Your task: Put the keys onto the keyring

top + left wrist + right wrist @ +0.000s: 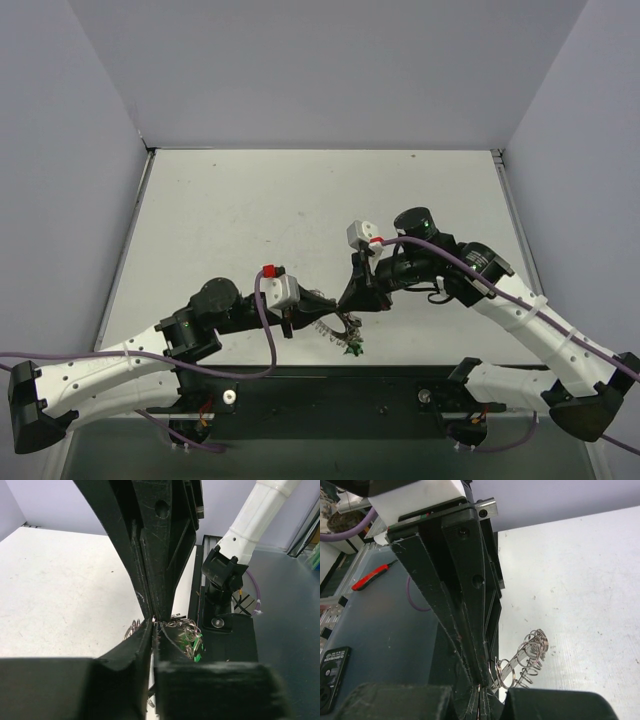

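The keyring (333, 328) is a silvery ring hung with many small wire loops, lifted well above the table near its front edge. My left gripper (322, 310) and my right gripper (349, 302) meet tip to tip on it, and the right is shut on its band while the left is starting to open. In the left wrist view the left gripper (152, 626) is at the band, with loops (131, 628) to one side and green key heads (196, 647) hanging to the other. A green key (352, 348) also shows in the top view. In the right wrist view the right gripper (480, 689) is shut on the keyring (531, 652). Other keys are hidden.
The black base plate (330, 385) lies just in front of the keyring. The right arm's base (220, 582) stands to the right of the green keys. Off the table, a red-handled tool (370, 577) and a black device (331, 672) lie on a grey surface.
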Controlling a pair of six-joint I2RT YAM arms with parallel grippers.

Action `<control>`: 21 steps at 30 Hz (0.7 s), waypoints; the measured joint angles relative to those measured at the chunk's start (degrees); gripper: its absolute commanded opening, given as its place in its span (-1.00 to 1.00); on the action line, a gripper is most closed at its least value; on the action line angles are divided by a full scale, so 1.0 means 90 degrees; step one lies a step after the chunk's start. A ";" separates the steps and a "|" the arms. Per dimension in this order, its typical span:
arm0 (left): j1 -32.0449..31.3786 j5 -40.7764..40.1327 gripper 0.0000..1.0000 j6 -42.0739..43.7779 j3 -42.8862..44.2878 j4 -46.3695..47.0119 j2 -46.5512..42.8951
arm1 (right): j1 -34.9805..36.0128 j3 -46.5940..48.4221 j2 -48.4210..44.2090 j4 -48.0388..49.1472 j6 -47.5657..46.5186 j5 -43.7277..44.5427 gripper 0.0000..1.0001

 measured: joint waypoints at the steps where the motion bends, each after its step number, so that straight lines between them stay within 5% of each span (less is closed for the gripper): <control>1: 0.0000 0.0002 -0.31 0.0029 0.0005 -0.0019 0.0000 | 0.0015 0.0073 0.0051 -0.0083 -0.0027 0.0044 -1.00; 4: 0.0000 -0.0056 0.25 0.0024 0.0189 -0.0335 -0.0007 | 0.0012 0.0272 0.0238 -0.0447 -0.0134 0.0282 -1.00; 21: 0.0000 0.0160 0.15 0.0199 0.2924 -0.3852 0.1078 | 0.0197 0.1285 0.0981 -0.2181 -0.0952 0.0724 -1.00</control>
